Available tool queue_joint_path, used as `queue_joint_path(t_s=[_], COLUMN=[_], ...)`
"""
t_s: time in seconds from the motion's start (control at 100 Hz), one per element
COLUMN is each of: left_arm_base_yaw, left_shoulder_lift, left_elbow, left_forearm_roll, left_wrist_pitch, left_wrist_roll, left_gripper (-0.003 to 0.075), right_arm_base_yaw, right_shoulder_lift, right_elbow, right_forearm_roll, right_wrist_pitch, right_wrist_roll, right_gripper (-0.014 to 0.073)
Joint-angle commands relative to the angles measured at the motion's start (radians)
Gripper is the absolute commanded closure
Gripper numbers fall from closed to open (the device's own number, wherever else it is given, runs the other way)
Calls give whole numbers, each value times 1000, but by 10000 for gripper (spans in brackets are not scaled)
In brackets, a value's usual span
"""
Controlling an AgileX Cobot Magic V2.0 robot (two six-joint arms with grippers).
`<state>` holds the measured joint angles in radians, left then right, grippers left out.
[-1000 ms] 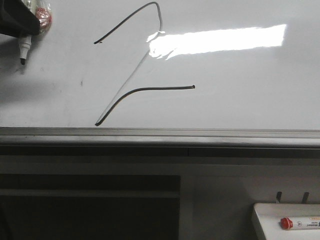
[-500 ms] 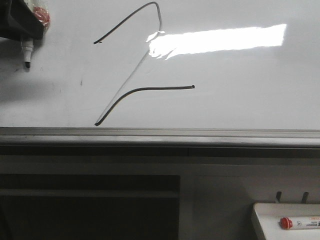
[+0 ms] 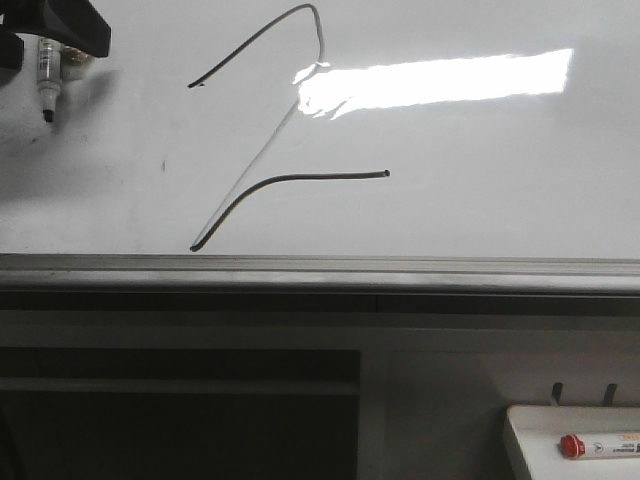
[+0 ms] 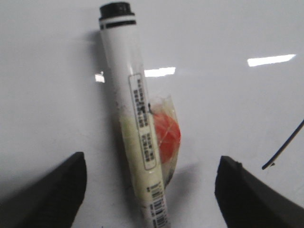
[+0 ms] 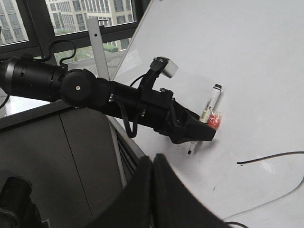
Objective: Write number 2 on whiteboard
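The whiteboard fills the upper front view, with its grey ledge below. The number 2 is drawn on it in dark marker line. A white marker sits against the board at the top left, tip down, with a red lump taped to its body. My left gripper is open around the marker; its fingers stand wide apart and do not touch it. My right gripper is shut and empty, off the board, and its view shows the left arm.
A small white tray at the bottom right holds a red-capped marker. A dark cabinet opening lies under the ledge. Windows are behind the left arm.
The left gripper has opened and let go of the marker, which stays against the board. The gripper's fingers have spread to either side of it.
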<state>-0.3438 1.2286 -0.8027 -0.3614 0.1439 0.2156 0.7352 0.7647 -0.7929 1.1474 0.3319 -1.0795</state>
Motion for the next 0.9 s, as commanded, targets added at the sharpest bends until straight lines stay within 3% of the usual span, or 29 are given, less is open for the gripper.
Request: queue_joint_path(t_s=[0.0, 0.12, 0.24, 0.34, 0.55, 0.64, 0.76, 0.89], left_arm_base_yaw=[2, 2, 2, 2, 2, 2, 2, 2], left_shoulder_lift=[-47, -155, -302, -433, -722, -839, -967, -1062], left_elbow=[-24, -24, -24, -22, 65, 140, 230, 292], left_forearm_roll=[4, 6, 28, 75, 188, 208, 208, 208], left_wrist_pitch=[-39, 0, 66, 169, 333, 338, 336, 336], left_wrist_roll=[-7, -7, -7, -7, -7, -7, -7, -7], left_gripper=[153, 155, 156, 188, 389, 523, 738, 741], right_arm_base_yaw=[-5, -5, -5, -5, -5, -5, -5, -5], right_shoulder_lift=[-7, -7, -7, -14, -53, -75, -92, -89], right_elbow=[-27, -27, -9, 50, 265, 340, 369, 369], right_forearm_roll=[27, -7, -158, -199, -192, -131, -92, -83], right_wrist_pitch=[-43, -43, -47, -101, -417, -561, -600, -594], right_wrist_roll=[1, 1, 1, 1, 1, 1, 1, 1], right_gripper=[662, 662, 662, 662, 662, 662, 662, 662])
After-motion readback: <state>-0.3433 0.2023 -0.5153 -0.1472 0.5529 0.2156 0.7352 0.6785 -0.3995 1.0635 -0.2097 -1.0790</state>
